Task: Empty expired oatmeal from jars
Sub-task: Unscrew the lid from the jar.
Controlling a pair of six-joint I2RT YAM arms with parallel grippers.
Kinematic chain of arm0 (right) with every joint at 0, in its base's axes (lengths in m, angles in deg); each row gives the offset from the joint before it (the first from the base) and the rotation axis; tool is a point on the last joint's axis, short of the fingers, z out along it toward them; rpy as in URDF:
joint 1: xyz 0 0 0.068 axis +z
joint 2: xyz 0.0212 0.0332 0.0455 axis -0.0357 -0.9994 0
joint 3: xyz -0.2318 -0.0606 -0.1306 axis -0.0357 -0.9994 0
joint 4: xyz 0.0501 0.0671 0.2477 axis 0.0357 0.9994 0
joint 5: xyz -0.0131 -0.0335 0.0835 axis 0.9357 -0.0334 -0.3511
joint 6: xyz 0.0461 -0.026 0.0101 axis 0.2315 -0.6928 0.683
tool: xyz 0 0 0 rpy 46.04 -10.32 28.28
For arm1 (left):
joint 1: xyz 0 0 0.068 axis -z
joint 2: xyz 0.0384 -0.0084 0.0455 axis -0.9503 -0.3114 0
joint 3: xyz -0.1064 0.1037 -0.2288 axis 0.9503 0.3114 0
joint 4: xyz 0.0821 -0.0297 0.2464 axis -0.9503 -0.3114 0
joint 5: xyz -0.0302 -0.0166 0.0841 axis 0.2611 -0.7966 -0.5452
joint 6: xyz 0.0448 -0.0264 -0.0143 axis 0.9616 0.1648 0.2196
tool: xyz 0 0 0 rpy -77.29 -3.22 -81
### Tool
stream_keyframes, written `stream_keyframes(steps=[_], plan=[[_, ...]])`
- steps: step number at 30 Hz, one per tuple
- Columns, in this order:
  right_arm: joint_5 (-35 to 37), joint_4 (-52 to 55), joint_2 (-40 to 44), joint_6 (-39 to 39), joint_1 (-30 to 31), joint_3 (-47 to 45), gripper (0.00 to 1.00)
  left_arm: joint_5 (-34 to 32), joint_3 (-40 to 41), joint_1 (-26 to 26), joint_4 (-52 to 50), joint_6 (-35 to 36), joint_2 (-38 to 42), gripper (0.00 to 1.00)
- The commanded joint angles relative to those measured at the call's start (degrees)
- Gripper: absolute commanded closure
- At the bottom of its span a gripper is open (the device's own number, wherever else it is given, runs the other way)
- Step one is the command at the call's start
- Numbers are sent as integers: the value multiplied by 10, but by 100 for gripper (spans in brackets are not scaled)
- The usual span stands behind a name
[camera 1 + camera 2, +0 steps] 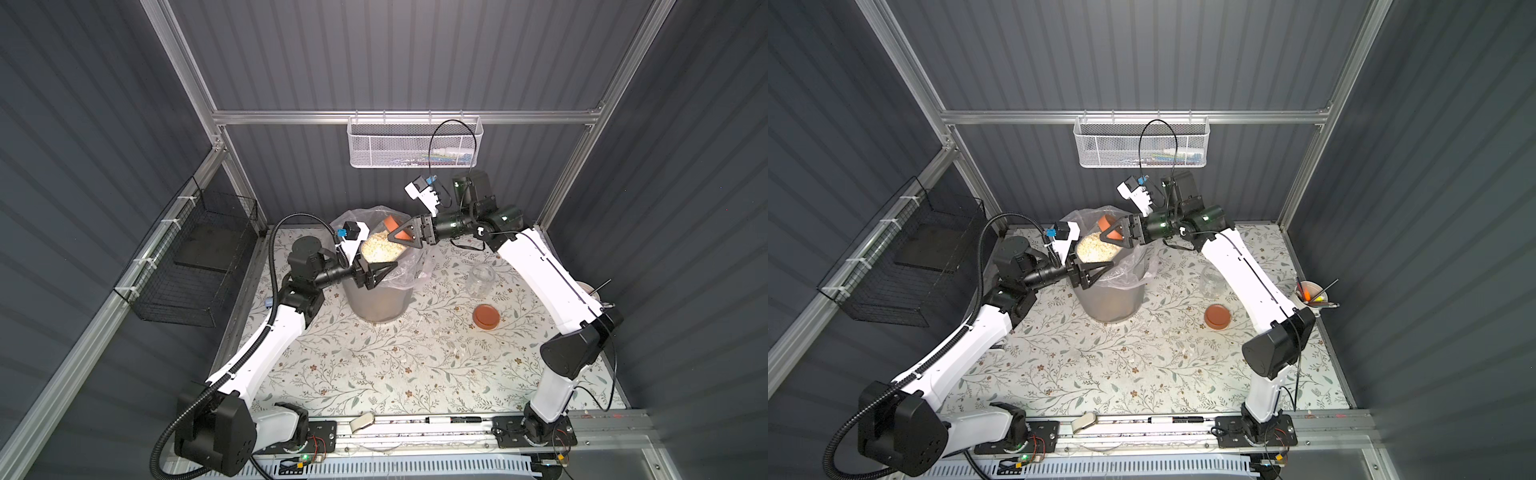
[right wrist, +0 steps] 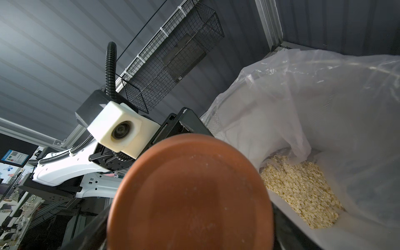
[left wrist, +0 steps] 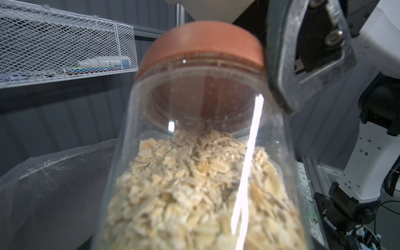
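The left gripper point(image 1: 379, 268) pinches the oatmeal jar point(image 1: 381, 248) above the bin point(image 1: 379, 305); the right gripper point(image 1: 395, 231) clamps its lid point(image 1: 390, 221) between both fingers. Print on the marker point(image 1: 451, 420) is too small to read.

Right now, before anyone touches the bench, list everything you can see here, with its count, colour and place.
full jar: 1, clear, held tilted above the bin
jar lid: 1, terracotta, on the full jar
oatmeal: pale beige flakes, in the full jar, more in the liner
empty jar: 1, clear, on the table cover
loose lid: 1, terracotta, beside the empty jar
bin: 1, grey, back of the table
liner: 1, clear, inside the bin
mesh basket: 1, white, back rail
wire basket: 1, black, left wall
cup of pens: 1, white, right edge
marker: 1, white and black, front rail
left fingers: black, shut on the full jar
right fingers: black, either side of the jar lid; grip unclear
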Motion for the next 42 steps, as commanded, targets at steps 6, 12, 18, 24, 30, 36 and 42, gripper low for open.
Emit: stream_keyframes(steps=[6,12,18,24,30,36,42], plan=[[-13,2,-4,11,22,9,50,-11,-40,-2,55,-5,-1,19],[-16,-8,-7,20,27,13,52,-11,-41,-2,55,-4,-3,16],[-16,-14,-6,23,31,15,54,-9,-43,-2,56,-3,-5,11],[-18,-18,-8,26,33,16,55,-9,-44,-3,56,-4,-8,4],[-15,-24,-7,30,34,17,56,-3,-45,-2,56,-2,-12,3],[-9,-35,-9,44,31,37,60,-11,-45,-2,30,9,-14,0],[1,-34,1,44,23,41,60,-33,-39,-2,5,31,1,0]])
